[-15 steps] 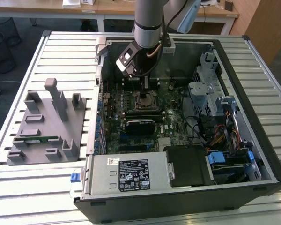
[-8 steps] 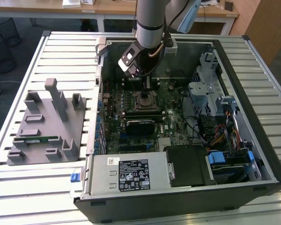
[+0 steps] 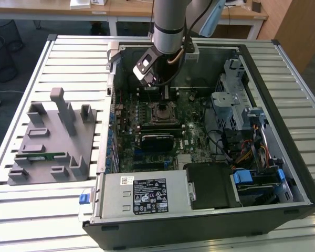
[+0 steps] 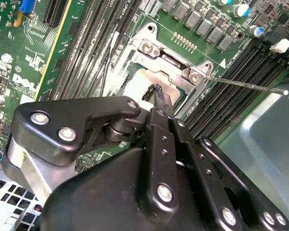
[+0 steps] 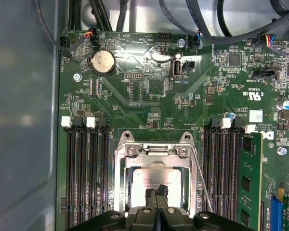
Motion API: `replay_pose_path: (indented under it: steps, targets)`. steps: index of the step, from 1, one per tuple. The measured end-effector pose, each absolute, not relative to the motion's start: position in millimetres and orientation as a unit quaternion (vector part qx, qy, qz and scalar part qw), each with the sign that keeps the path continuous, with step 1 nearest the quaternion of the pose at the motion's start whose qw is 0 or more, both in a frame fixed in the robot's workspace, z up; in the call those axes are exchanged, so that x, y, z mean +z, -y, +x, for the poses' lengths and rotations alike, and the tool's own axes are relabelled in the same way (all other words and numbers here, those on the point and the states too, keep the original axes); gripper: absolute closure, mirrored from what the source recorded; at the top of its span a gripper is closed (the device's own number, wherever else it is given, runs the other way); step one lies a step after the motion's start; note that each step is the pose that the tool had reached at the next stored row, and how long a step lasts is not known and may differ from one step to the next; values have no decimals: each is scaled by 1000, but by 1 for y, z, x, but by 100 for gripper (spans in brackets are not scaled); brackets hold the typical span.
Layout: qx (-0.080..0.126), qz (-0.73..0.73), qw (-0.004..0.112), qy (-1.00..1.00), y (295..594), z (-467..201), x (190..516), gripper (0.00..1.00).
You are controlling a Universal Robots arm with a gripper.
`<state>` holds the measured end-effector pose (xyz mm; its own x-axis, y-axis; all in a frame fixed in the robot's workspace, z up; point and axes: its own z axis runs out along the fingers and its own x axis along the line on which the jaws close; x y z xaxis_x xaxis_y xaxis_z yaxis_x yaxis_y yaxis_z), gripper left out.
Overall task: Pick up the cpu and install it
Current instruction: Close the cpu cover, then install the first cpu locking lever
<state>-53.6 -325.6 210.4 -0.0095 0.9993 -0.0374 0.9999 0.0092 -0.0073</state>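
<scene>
The cpu [image 5: 149, 180] lies flat inside the open socket frame [image 5: 154, 150] on the green motherboard, its silvery top facing up. In the second wrist view the cpu [image 4: 135, 83] shows as a pale square partly hidden behind the black fingers. My gripper [image 5: 156, 196] hangs directly over the chip with its two fingertips pressed together and nothing visibly between them. In the exterior view the gripper [image 3: 167, 94] reaches down into the open computer case just above the socket [image 3: 161, 112].
The socket's thin wire lever [image 4: 245, 85] sticks out to one side. Memory slots [image 5: 86, 173] flank the socket, and a green memory stick [image 5: 248, 187] sits in one. On the exterior view's left a grey tray [image 3: 52, 142] holds another green stick [image 3: 42, 156]. A power supply [image 3: 142, 194] fills the case front.
</scene>
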Motion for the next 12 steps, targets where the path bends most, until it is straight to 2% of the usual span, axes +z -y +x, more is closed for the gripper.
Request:
replay_pose_path:
  steps: [12]
  targets:
    - [-16, 704, 11, -710, 326, -53, 218, 89]
